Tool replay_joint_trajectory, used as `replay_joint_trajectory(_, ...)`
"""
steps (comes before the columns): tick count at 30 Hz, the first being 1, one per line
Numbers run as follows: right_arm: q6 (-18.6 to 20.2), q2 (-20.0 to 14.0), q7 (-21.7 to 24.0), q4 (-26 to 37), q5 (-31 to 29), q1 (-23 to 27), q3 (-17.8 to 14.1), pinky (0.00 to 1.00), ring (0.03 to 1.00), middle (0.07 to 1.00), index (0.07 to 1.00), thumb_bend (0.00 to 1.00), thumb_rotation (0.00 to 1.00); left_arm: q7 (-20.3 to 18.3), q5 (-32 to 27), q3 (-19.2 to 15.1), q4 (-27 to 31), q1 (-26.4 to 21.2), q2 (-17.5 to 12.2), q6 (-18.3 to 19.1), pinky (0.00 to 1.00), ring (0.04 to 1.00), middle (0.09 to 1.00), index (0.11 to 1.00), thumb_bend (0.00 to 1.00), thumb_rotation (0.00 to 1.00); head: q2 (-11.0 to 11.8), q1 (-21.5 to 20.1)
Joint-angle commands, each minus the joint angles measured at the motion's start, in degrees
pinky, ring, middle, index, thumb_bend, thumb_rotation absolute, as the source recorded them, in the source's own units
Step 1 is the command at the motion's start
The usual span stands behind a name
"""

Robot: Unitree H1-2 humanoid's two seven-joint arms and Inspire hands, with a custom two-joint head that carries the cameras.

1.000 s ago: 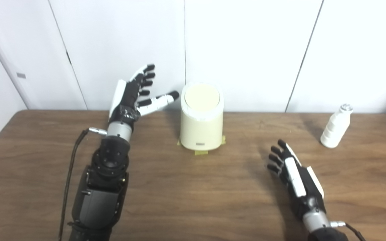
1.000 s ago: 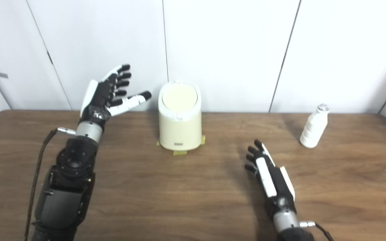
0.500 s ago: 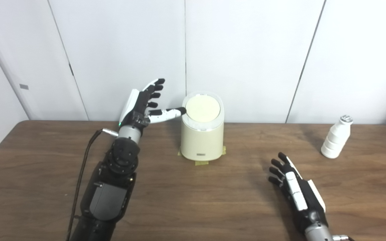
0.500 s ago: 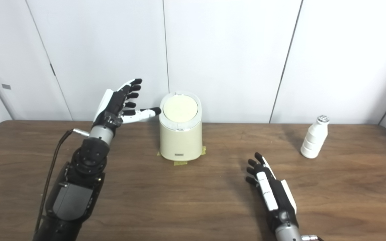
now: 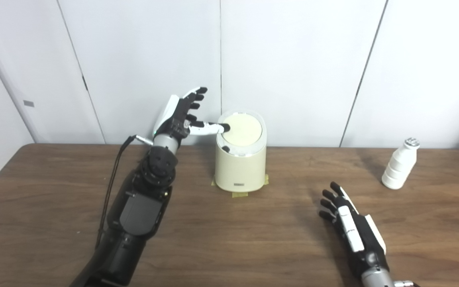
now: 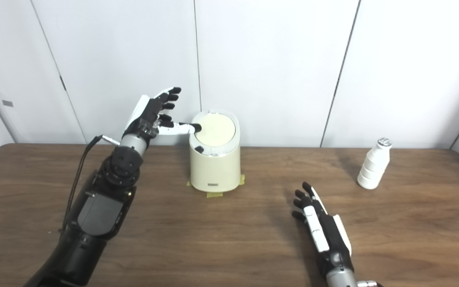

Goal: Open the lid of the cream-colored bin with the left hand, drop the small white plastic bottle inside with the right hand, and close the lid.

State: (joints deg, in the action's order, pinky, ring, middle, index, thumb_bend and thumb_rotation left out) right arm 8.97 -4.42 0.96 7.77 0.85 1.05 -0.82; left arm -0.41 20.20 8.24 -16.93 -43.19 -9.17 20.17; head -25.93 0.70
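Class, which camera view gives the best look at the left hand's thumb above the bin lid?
The left eye view: the left hand reaches its thumb tip over the lid of the cream-colored bin, seen nearer centre. The right eye view shows the same thumb tip above the lid. Lid looks closed in both.

A brown wood-grain table (image 5: 221,239) runs the full width of the room, its far edge against the white wall panels. The cream-colored bin (image 5: 240,165) stands upright near that far edge, left of center, on bits of yellowish tape (image 5: 239,182) stuck to the tabletop. The small white plastic bottle (image 5: 400,164) stands upright well apart from it, far to the right.
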Motion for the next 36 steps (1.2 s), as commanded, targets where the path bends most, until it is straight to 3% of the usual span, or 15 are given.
replay_joint_trajectory(1, -0.5, 0.2, -0.1, 1.3, 0.4, 0.6, 0.2, 0.84, 0.892, 0.914, 0.959, 0.55, 0.94, 0.3, 0.5, 0.0, 0.4, -4.3, -0.7, -1.6, 0.75, 0.877, 0.898, 0.930, 0.87, 0.14, -0.1, 0.0)
replay_joint_trajectory(10, -0.7, 0.7, -0.5, 1.1, 0.5, 0.9, 0.2, 0.83, 0.887, 0.908, 0.955, 0.57, 0.93, 0.7, 2.6, 1.9, -2.8, -7.6, -0.1, -0.5, 0.68, 0.845, 0.886, 0.925, 0.89, 0.15, -0.3, -0.4)
replay_joint_trajectory(24, -0.6, 1.0, -0.6, 1.5, 1.6, 1.1, 0.5, 0.83, 0.888, 0.909, 0.965, 0.57, 0.95, 2.1, 4.6, 4.7, -6.2, -9.0, 1.5, -2.2, 0.71, 0.812, 0.850, 0.901, 0.92, 0.13, -0.9, -0.6)
replay_joint_trajectory(36, -0.3, 1.5, -1.0, 2.3, 2.1, 1.1, 0.3, 0.82, 0.873, 0.899, 0.960, 0.56, 0.93, 0.9, 6.1, 6.2, -6.4, -8.7, 0.5, -2.4, 0.69, 0.802, 0.855, 0.922, 0.93, 0.12, -1.5, -0.9)
